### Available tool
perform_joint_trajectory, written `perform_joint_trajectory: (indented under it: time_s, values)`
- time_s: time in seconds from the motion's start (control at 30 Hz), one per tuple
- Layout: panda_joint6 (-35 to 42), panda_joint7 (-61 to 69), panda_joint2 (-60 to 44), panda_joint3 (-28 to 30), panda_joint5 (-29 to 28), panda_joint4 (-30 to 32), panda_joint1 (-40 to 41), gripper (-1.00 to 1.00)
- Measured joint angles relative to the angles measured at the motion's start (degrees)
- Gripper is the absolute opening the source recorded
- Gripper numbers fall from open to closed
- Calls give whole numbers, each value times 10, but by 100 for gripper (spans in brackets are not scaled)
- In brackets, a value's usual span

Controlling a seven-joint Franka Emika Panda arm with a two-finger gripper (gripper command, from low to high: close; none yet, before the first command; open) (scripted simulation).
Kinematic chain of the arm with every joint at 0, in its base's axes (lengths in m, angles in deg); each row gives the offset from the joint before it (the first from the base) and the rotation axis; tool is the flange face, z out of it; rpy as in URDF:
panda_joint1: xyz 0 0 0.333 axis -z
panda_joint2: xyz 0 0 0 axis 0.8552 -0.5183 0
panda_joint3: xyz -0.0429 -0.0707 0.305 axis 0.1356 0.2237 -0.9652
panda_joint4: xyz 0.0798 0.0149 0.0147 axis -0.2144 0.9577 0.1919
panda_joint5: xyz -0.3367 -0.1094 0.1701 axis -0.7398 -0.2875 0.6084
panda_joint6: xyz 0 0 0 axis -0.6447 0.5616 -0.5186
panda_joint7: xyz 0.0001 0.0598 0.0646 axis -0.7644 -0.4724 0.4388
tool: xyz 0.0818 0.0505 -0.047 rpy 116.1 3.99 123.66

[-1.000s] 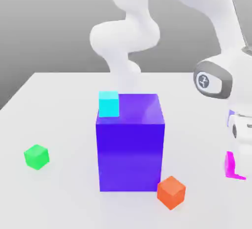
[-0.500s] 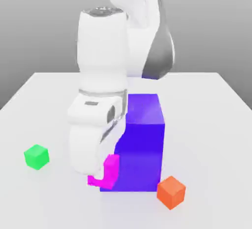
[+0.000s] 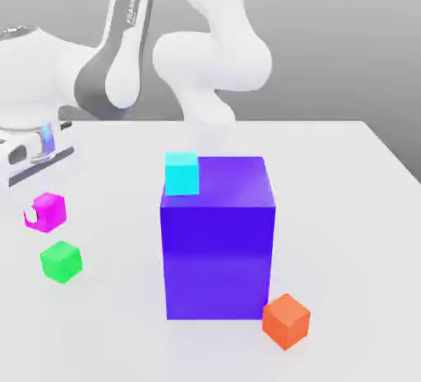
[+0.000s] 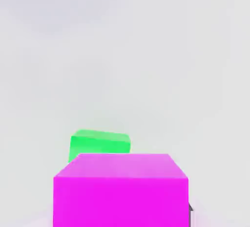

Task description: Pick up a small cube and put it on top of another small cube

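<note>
The small cube point(image 3: 46, 211), plain magenta, hangs under my hand at the exterior view's left, with my gripper point(image 3: 43, 213) shut on it. Just below it in that view, the other small cube point(image 3: 61, 261), bright green, rests on the white table point(image 3: 345, 208). The two cubes are apart. In the hand view the magenta cube point(image 4: 121, 189) sits close to the camera, and the green cube point(image 4: 100, 145) shows past its edge, partly covered by it.
A big blue-violet block point(image 3: 218, 241) stands mid-table with a cyan cube point(image 3: 182, 172) on its top corner. An orange cube point(image 3: 286, 320) lies by the block's near right corner. My arm's white links point(image 3: 123, 52) reach over the back left.
My hand swung with the magenta cube from the exterior view's right, past the front of the blue-violet block, to the left, and now holds it over the green cube's area.
</note>
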Motion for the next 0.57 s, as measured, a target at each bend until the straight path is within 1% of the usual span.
perform_joint_trajectory:
  time_s: [0.1, 0.2, 0.23, 0.43, 0.5, 0.57]
  values:
    - [-41, 36, -46, -7, 49, -1, -3, -100]
    - [-84, 79, -97, -32, 110, -3, 9, -100]
    - [-93, 89, -107, -39, 124, -3, 13, 100]
    - [-98, 94, -113, -43, 130, -3, 16, 100]
    - [-84, 77, -95, -37, 107, -3, 16, 100]
    - [-59, 51, -65, -29, 70, -1, 18, 100]
